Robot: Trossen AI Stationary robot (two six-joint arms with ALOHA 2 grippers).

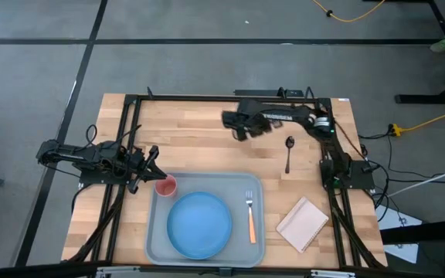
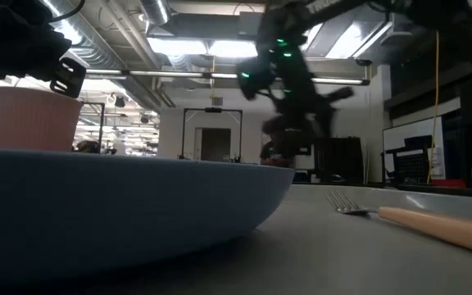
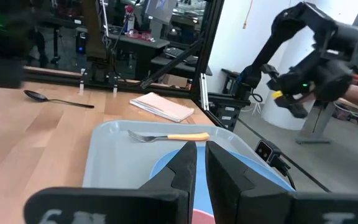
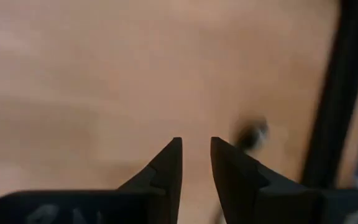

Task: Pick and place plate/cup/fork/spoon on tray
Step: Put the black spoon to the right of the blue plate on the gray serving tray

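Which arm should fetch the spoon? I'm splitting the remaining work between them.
The right one, probably. The spoon lies on the bare table on the right arm's side, with the right pincer hovering nearby. The left pincer is at the cup on the tray's far corner.

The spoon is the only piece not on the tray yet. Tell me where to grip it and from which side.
Grip the small dark metal spoon at mid-handle, from straight above. It lies flat on the bare wooden table, its handle thin and straight and nothing beside it. Set the fingers across the handle. The right gripper is nearest.
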